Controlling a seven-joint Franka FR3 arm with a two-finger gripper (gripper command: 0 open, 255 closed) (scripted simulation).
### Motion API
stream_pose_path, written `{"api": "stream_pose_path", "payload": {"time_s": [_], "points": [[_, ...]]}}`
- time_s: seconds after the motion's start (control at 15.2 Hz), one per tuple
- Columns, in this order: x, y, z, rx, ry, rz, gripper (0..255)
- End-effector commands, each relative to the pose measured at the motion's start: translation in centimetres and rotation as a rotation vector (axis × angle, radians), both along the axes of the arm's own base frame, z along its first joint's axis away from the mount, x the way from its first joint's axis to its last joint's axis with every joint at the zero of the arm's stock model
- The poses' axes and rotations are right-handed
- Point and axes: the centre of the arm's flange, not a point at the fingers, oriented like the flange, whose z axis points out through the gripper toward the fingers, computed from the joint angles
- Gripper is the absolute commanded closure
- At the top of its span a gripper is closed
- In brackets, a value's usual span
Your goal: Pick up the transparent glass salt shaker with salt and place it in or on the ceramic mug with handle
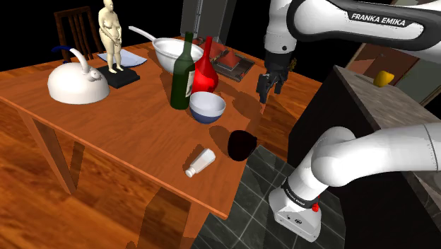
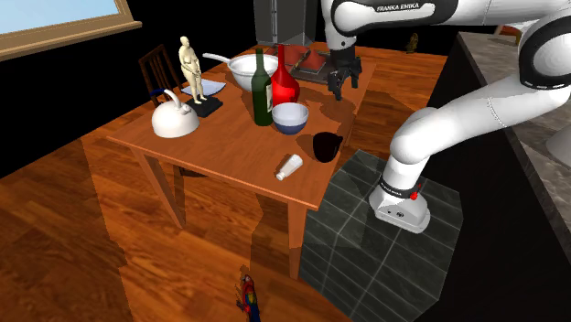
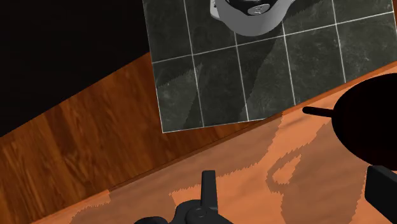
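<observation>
Wooden table (image 1: 134, 120), salt shaker (image 1: 201, 162) on its side near black mug (image 1: 242, 145), tool (image 1: 268, 90) aloft, fingers (image 3: 208, 189) apart.

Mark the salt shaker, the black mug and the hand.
salt shaker (image 1: 203, 160), shoulder view, middle of its lying body.
black mug (image 1: 241, 146), shoulder view, middle of its dark body.
hand (image 1: 271, 90), shoulder view, midway between the fingertips.

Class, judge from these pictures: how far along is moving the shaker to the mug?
Done: nothing; the shaker lies on its side near the black mug. In hand: the open gripper hangs empty above the table. Left: grasp, lift, place.
</observation>
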Motion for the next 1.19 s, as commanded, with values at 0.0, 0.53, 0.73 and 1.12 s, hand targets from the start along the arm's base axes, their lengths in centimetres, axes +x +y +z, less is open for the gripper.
{"api": "stream_pose_path", "payload": {"time_s": [0.0,0.53,0.73,1.12], "points": [[0.0,0.0,0.0,0.0,0.0,0.0,0],[-4.0,8.5,-4.7,-0.059,-0.125,-0.387,0],[-4.4,12.0,-6.7,-0.081,-0.172,-0.532,0],[-3.5,18.6,-10.9,-0.126,-0.266,-0.823,0]]}}
